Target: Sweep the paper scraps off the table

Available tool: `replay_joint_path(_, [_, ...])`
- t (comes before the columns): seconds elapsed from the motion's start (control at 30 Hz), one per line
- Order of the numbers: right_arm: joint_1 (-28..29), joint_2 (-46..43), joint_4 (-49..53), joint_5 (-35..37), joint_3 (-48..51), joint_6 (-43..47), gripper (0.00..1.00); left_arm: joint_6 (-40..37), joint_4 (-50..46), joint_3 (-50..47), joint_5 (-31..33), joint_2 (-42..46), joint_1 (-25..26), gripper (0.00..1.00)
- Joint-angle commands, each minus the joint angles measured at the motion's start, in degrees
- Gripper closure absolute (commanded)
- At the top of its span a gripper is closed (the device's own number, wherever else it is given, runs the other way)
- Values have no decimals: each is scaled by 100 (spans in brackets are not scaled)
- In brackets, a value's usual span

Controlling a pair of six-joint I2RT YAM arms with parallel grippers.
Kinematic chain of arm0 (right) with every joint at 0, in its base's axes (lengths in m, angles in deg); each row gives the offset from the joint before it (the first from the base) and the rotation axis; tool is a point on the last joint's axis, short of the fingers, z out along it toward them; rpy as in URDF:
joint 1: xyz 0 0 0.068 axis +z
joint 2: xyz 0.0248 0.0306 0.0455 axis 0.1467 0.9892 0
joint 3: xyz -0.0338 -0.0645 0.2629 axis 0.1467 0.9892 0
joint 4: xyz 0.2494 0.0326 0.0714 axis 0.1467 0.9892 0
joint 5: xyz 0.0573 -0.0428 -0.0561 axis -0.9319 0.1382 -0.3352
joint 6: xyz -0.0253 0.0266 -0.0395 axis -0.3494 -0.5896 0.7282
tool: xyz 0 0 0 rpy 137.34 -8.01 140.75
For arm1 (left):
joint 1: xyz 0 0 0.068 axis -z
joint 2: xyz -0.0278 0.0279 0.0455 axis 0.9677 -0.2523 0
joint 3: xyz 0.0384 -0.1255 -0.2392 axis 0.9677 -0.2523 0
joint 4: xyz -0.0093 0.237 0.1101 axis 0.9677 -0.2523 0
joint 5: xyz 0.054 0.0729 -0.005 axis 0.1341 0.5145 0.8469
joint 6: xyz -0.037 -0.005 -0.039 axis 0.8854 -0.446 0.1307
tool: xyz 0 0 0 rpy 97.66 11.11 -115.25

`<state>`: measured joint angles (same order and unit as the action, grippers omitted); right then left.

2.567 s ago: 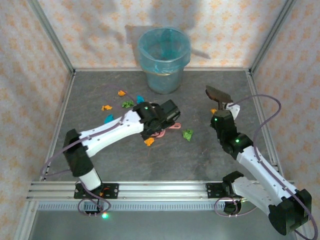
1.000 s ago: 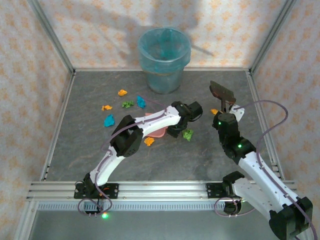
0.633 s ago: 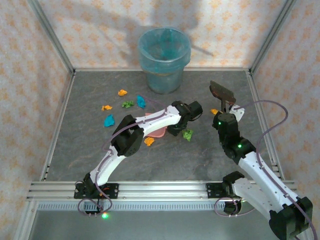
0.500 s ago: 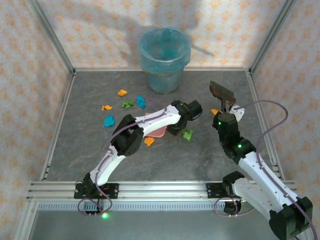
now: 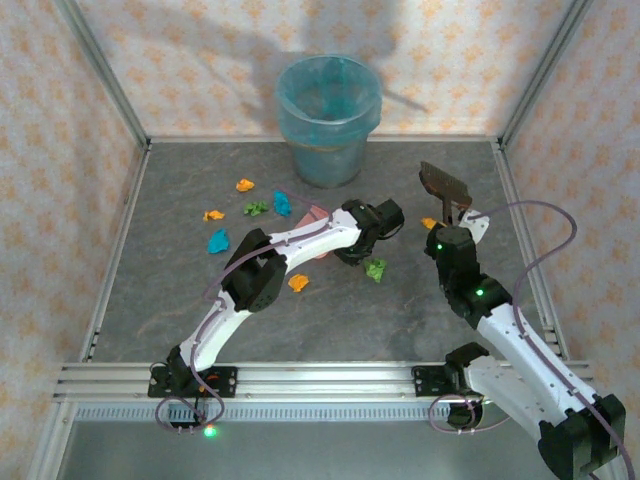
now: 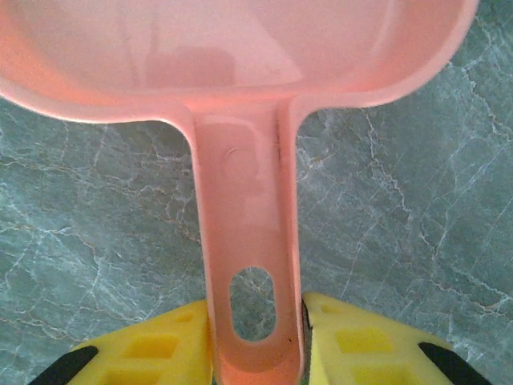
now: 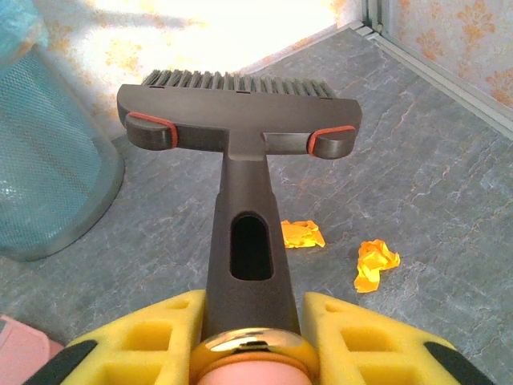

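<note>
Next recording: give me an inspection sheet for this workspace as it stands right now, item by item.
Surface: dark grey marbled table, flat, no spills seen.
Job's things: orange, green and blue paper scraps lie scattered on the table, mostly left of centre; two orange ones lie near the brush.
Clutter: nothing seen.
Grippers: left gripper closed on the handle of the pink dustpan; right gripper closed on the handle of the brush.
Cables: purple cable loops off the right arm, away from the scraps.
Surroundings: blue-lined bin at the far edge; patterned walls; aluminium frame.
</note>
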<state>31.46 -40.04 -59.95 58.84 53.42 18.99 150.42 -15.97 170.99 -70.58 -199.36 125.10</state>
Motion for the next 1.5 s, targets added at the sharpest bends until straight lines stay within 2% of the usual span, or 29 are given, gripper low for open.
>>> replay_joint_path(0.0, [-25, -130, -318, 137, 14, -38, 100, -162, -127, 138, 26, -50, -56, 71])
replay_joint_path(0.23, [-23, -147, -313, 138, 23, -38, 100, -981, -169, -134, -146, 259, -42, 74])
replay_joint_path(0.37, [-30, -160, -340, 137, 42, -42, 100, -2094, -67, -353, -321, 513, -62, 79])
replay_joint_path(0.53, [-27, -160, -334, 154, 40, -41, 100, -3472, -687, -72, -474, 583, -47, 88])
replay_joint_path(0.77, [-25, -184, -332, 181, 50, -40, 100, -4732, -682, -1072, -156, 1599, 74, 89])
replay_joint_path(0.97, [-34, -175, -234, 141, -21, -70, 100, -6266, -462, -2079, -348, 2782, 85, 99])
replay_joint_path(1.07, [-63, -124, -137, 120, -102, -106, 100, -6744, -769, -2422, -231, 3318, 117, 100])
replay_joint_path(1.3, [-191, 298, 623, -146, -759, -26, 100, -7577, -1455, -3083, -252, 4260, 237, 100])
replay_joint_path(1.47, [-260, 1148, 2132, -597, -1980, -71, 100, -7729, -1625, -3468, -220, 4741, 416, 100])
